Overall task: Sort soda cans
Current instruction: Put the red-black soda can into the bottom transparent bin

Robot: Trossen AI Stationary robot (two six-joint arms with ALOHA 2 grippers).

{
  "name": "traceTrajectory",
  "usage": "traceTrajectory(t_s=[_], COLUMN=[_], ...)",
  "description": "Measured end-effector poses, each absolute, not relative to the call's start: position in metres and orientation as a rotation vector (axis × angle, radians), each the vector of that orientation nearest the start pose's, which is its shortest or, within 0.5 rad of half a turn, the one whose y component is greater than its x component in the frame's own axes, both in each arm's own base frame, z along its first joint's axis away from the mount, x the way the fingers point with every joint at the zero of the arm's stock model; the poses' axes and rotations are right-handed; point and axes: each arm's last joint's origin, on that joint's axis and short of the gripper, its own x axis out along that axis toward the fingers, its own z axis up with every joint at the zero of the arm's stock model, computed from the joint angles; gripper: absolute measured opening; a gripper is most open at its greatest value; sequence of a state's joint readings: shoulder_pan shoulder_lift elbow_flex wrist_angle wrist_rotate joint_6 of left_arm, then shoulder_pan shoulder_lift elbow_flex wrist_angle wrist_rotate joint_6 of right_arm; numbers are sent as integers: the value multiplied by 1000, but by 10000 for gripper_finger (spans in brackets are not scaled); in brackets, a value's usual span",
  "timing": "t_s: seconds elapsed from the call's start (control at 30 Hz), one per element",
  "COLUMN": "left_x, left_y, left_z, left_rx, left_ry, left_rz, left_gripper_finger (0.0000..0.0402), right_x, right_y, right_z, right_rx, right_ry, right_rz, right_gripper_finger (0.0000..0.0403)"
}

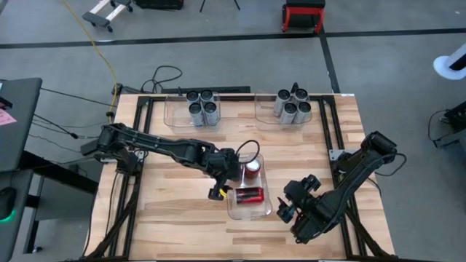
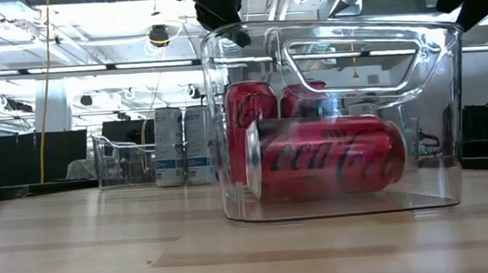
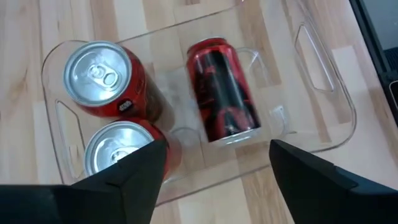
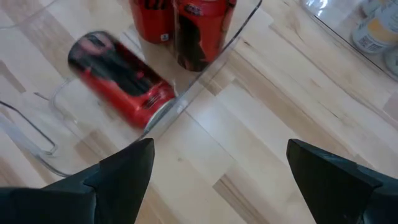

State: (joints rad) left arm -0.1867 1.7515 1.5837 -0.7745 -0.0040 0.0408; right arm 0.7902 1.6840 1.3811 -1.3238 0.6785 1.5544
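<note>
Red cola cans grouped in clear bin near table's middle: one tipped can lying on its side across bin's near end, two upright cans packed together at far end, touching each other. Tipped can close to upright pair, near bin's end wall, label readable through wall in low view. Silver-grey cans standing in a tight cluster of four in left rear bin, a second cluster of silver-grey cans in right rear bin, both bins against table's back edge and well apart from middle bin.

Left gripper hanging over middle bin's left rim, fingers spread wide, holding nothing, straddling the space above tipped can and nearer upright can. Right gripper high over bare wood just right of middle bin, fingers parted wide, empty, aimed at bin's side wall.

Open wooden table along front edge and at front left corner; broad bare strip between middle bin and rear bins; less room on right front, taken by right arm.
</note>
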Motion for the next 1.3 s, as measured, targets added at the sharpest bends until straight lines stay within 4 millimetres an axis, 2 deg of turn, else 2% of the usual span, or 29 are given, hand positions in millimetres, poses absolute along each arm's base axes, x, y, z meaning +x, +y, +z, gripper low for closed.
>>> traceTrajectory(t_s=[0.17, 0.3, 0.47, 0.63, 0.77, 0.93, 1.07, 1.3], left_x=[367, 358, 346, 341, 335, 314, 289, 244], left_y=[-69, -72, -81, -94, -106, -116, -114, -105], left_z=[302, 311, 327, 329, 318, 299, 285, 266], left_rx=[121, 139, 169, 177, 196, 210, 167, 4], left_ry=[962, 958, 908, 900, 925, 943, 923, 792], left_rz=[-183, -173, -163, -156, -145, -88, -19, 75], left_gripper_finger=[268, 267, 267, 267, 267, 267, 267, 267], right_x=[222, 227, 251, 278, 297, 310, 316, 323], right_y=[198, 195, 192, 185, 169, 147, 137, 123], right_z=[260, 261, 262, 265, 265, 263, 262, 254], right_rx=[286, 229, 179, 109, 109, 100, 100, 96], right_ry=[860, 831, 831, 826, 902, 1002, 1066, 1095], right_rz=[-749, -722, -599, -440, -328, -232, -123, -15], right_gripper_finger=[384, 384, 384, 384, 384, 381, 367, 334])
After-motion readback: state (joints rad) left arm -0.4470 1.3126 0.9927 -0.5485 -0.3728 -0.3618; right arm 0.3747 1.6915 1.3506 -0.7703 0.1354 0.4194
